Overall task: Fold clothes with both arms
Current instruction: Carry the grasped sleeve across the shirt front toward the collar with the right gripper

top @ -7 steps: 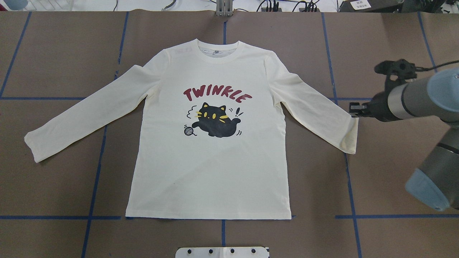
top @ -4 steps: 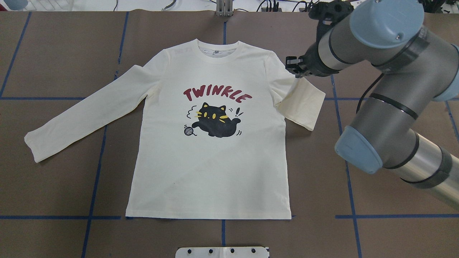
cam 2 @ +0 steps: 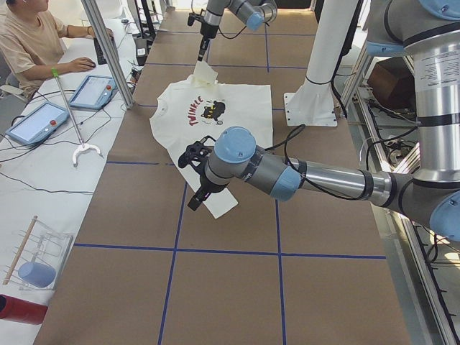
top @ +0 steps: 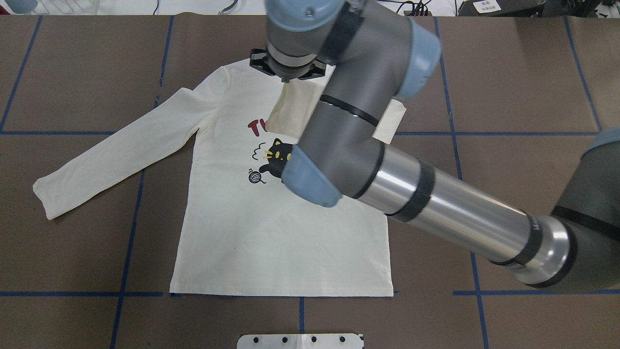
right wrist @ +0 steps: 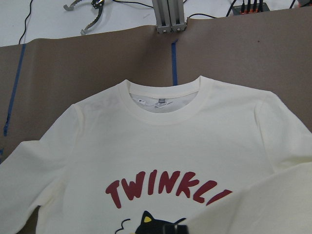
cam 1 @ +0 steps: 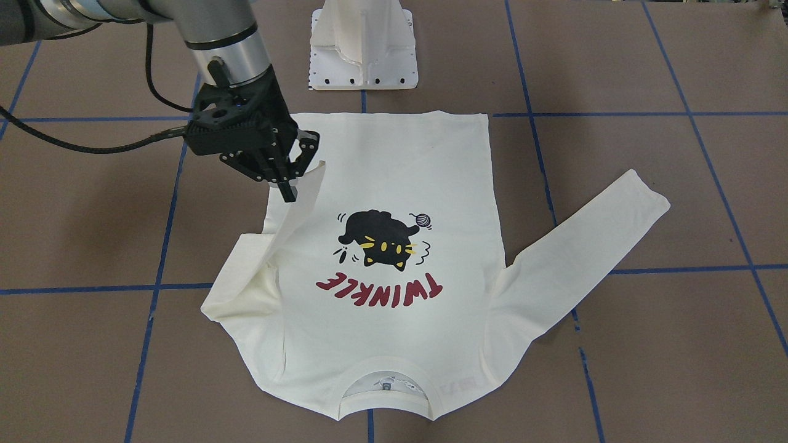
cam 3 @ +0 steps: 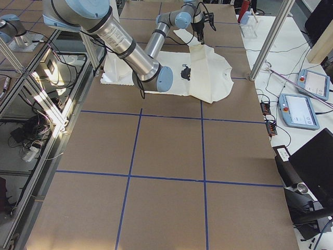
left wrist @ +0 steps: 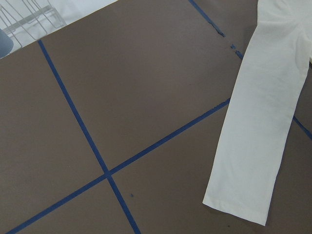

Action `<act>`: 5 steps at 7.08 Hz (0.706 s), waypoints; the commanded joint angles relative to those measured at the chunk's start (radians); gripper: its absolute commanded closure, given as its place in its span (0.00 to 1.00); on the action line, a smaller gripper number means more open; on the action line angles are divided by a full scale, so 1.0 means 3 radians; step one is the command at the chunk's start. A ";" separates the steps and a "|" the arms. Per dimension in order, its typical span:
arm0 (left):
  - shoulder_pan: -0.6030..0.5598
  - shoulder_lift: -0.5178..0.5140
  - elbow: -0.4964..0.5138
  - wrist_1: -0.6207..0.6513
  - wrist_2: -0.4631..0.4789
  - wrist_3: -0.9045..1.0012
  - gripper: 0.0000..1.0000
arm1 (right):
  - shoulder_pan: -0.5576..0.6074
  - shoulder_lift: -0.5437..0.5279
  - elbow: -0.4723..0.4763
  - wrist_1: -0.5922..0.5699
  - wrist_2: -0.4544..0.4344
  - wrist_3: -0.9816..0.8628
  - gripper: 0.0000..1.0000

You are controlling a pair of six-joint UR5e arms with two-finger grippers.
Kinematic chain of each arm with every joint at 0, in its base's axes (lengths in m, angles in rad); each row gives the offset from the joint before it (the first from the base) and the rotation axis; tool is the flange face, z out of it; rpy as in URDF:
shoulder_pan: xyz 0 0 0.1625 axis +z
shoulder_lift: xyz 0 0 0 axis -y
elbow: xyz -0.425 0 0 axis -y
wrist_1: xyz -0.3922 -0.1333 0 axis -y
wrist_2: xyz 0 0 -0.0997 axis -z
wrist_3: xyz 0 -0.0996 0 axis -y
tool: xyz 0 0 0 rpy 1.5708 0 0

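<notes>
The cream shirt [top: 271, 242] lies flat on the brown table, print side up, with its collar [right wrist: 165, 105] at the far edge. My right gripper [cam 1: 288, 192] is shut on the right sleeve's cuff and holds it lifted over the chest. That sleeve [top: 290, 114] is folded inward across the red lettering. The left sleeve [top: 121, 150] lies stretched out flat, and its cuff [left wrist: 239, 209] shows in the left wrist view. My left gripper [cam 2: 194, 201] hovers over that cuff and shows only in the exterior left view, and it is open.
The white pedestal base [cam 1: 363, 49] stands at the robot's side of the table, just past the hem. Blue tape lines [top: 128, 242] grid the brown surface. A person [cam 2: 29, 43] sits beside the table with tablets [cam 2: 93, 90] nearby.
My right arm has swung from the table's right side across the shirt. It carried the right sleeve cuff inward and up over the chest, and the sleeve now covers part of the lettering.
</notes>
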 commanded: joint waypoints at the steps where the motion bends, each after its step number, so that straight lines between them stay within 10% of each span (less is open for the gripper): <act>1: 0.0000 0.0004 0.0005 0.0003 0.0005 0.0001 0.00 | -0.0356 0.0673 -0.1231 0.0615 -0.0437 0.0399 1.00; 3: -0.0005 0.0004 0.0005 0.0003 0.0005 0.0001 0.00 | -0.0445 0.0914 -0.1602 0.0695 -0.0532 0.0410 1.00; 4: 0.0000 0.0004 -0.0010 0.0008 0.0005 0.0001 0.00 | -0.0450 0.0950 -0.1629 0.0706 -0.0532 0.0593 0.27; 5: 0.0000 -0.0001 -0.0030 0.0003 0.0005 -0.0005 0.00 | -0.0450 0.0971 -0.1645 0.0701 -0.0516 0.0746 0.00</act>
